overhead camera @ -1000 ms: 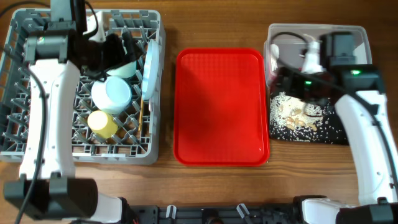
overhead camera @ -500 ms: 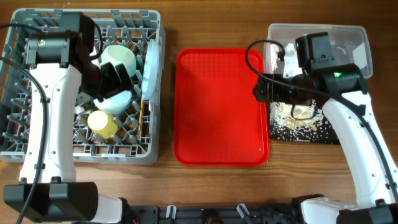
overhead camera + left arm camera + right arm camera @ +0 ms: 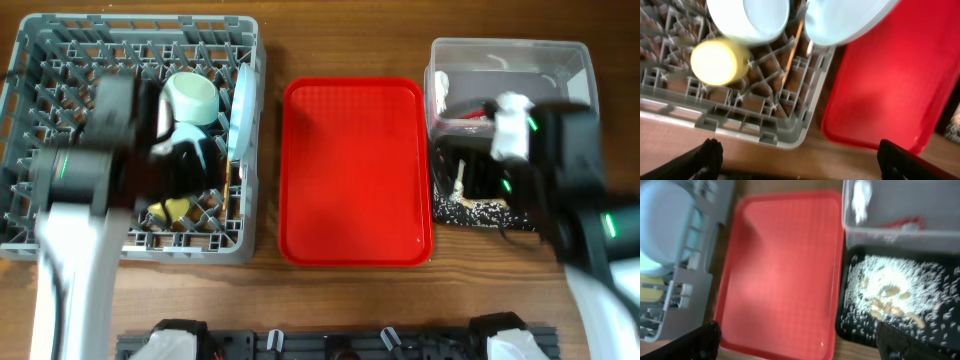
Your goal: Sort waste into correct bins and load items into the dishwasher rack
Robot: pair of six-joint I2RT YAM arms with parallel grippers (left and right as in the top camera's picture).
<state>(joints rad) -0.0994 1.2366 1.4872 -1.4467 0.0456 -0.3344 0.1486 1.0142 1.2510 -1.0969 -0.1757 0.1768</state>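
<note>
**Nearly sorted: both grippers empty, arms high over loaded bins**

The dishwasher rack [image 3: 60,50] sits left of the red tray [image 3: 355,170], which lies bare. Right of the red tray, the clear tub [image 3: 570,60] takes the far side and the black tray [image 3: 846,325] the near side. In the rack, the plate [image 3: 238,110] stands on edge along the side closest to the red tray. A bowl [image 3: 190,97], the yellow cup [image 3: 715,62] and the chopstick [image 3: 792,52] are just left of the plate. The fork cannot be made out. The crumpled paper [image 3: 860,200] and the red wrapper [image 3: 910,224] lie in the clear tub. The rice grains [image 3: 890,290] are in the black tray.

The left gripper [image 3: 805,157] and the right gripper [image 3: 800,340] each have their fingers spread wide with nothing between them.

Both arms show as motion blur from overhead, and that is probably the hazard. The left arm, over the rack, could clip the upright plate or tip the bowl. The right arm, crossing the black tray, could sweep grains onto the table or nudge the clear tub.
</note>
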